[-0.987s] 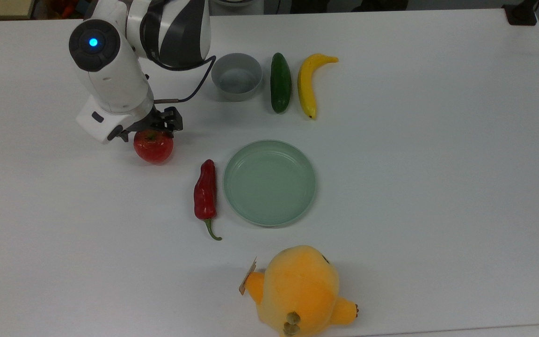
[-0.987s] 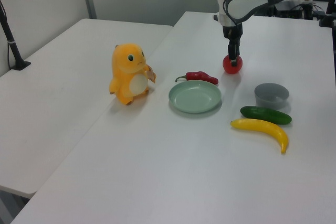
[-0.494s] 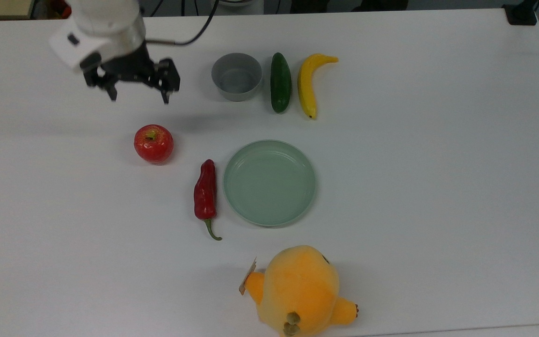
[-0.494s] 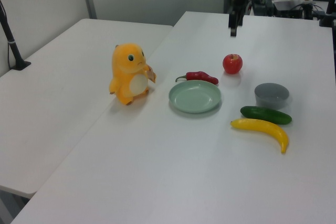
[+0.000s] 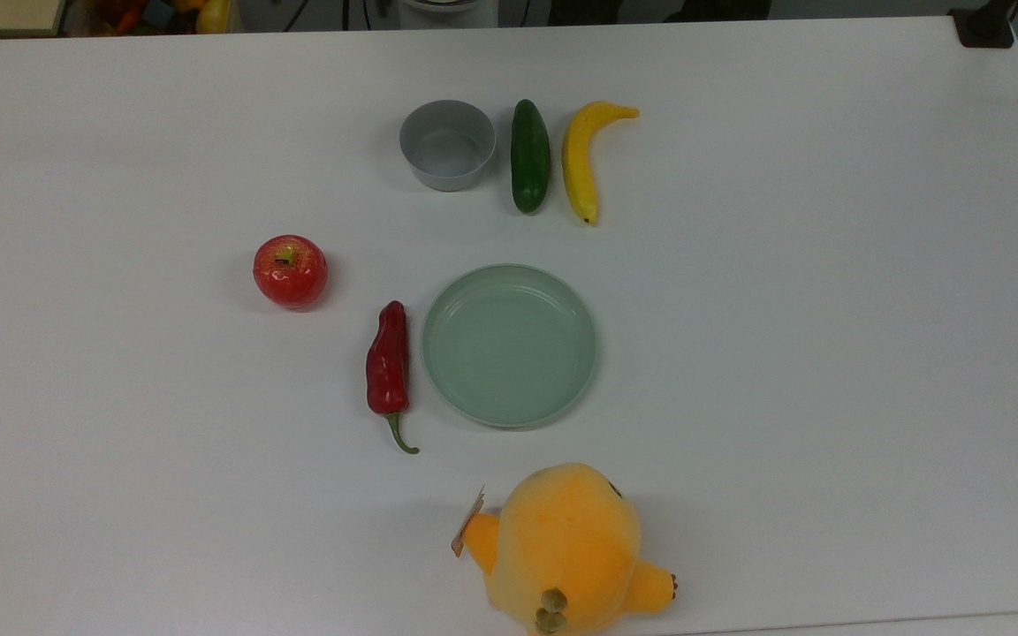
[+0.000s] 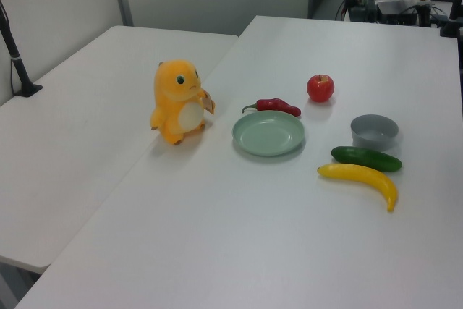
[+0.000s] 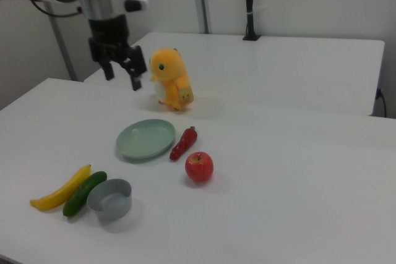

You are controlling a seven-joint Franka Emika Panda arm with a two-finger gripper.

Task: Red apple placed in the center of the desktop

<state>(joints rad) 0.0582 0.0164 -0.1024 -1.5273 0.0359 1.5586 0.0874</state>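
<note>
The red apple (image 5: 290, 271) (image 6: 320, 87) (image 7: 199, 167) rests upright on the white desktop (image 5: 827, 353) (image 6: 289, 236) (image 7: 297, 202), stem dimple up, with nothing touching it. In the top view it lies left of the plate and up-left of the chili. In the right view my gripper (image 7: 123, 75) hangs high above the table, far up-left of the apple. It is open, with nothing between its black fingers (image 7: 136, 81).
A dark-red chili (image 5: 387, 358) lies beside a pale-green plate (image 5: 509, 344). A grey cup (image 5: 447, 144), a cucumber (image 5: 530, 168) and a banana (image 5: 581, 159) line the far side. An orange plush toy (image 5: 566, 548) stands at the near edge.
The gripper, open over the apple a second ago, rose and drew back off the top view's upper edge. The apple stayed where it was on the table.
</note>
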